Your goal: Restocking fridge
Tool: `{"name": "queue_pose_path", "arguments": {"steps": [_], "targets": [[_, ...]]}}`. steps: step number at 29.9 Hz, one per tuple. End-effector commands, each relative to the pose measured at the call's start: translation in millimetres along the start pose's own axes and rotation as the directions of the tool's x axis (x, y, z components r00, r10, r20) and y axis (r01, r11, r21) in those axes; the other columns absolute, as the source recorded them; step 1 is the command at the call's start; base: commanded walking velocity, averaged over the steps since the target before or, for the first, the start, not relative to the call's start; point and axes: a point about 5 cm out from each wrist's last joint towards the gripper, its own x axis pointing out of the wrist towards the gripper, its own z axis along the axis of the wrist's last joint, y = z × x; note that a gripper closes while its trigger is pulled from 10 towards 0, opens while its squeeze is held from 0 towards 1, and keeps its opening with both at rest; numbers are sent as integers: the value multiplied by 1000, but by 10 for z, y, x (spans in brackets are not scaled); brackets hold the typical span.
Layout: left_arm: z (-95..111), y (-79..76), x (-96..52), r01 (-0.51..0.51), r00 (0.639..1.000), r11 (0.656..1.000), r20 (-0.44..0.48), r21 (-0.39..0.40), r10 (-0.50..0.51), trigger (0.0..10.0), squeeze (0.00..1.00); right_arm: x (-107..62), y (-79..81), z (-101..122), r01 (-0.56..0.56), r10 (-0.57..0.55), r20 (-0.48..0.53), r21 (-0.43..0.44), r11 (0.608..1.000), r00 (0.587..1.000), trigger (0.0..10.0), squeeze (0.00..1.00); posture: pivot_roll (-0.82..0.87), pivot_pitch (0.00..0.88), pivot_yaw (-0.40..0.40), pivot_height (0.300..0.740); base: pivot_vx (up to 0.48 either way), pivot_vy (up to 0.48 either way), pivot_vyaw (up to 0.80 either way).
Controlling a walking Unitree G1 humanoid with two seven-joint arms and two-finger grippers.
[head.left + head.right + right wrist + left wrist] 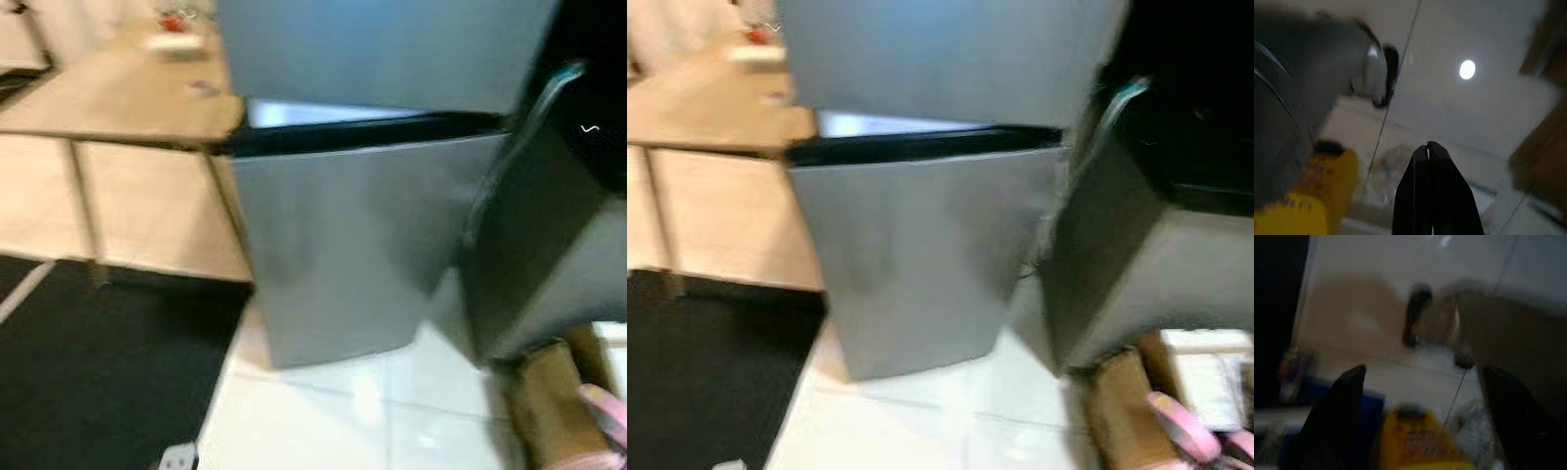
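We stand before the fridge (343,245), a grey two-door unit dead ahead of us on the white tiled floor (323,421). Its upper door stands ajar, with a dark seam between the upper and the lower one. A pale handle (519,147) runs down its right edge, next to a darker cabinet (549,274) on our right. A wooden table on thin legs lies to our left, and a brown box (549,401) sits low on the right.

The stock lies low, under our arms. In the left wrist view the left claw (1420,382) hangs with its fingers (1334,406) wide apart, and a yellow bottle (1420,440) with a dark cap sits between and just beyond them, cap end away from the wrist, so its long axis runs roughly along the claw's own line. Something blue (1371,406) lies just beside it; blur keeps us from naming it.

In the right wrist view the right claw (1428,147) has its fingers pressed together on nothing, and the same bottle lies off to one side of it.

So we judge the left arm the nearer and better lined up: it already straddles the bottle, while the right claw is free for the handle on our right. The fridge must be opened wider before anything goes in.
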Motion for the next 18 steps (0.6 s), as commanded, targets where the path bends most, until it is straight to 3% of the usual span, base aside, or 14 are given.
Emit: {"name": "queue_pose_path", "arguments": {"steps": [1, 11, 18], "targets": [[84, 20, 3, -6, 1000, 1000, 17, 20, 6, 10000, 0, 13, 17, 33, 5, -5, 1, -42, 999, 1000, 10000, 0, 29, 22, -54, 740, 0, 0, 712], [111, 37, 9, -59, 997, 998, 38, -23, 60, 10000, 0, 13, -32, 129, 34, -33, 8, -111, 993, 999, 10000, 0, 34, 28, -79, 740, 0, 0, 712], [13, 8, 13, -56, 998, 998, -5, -20, 56, 10000, 0, 14, -40, 150, 38, -38, 3, -140, 989, 999, 10000, 0, 35, 30, -85, 740, 0, 0, 712]]}}
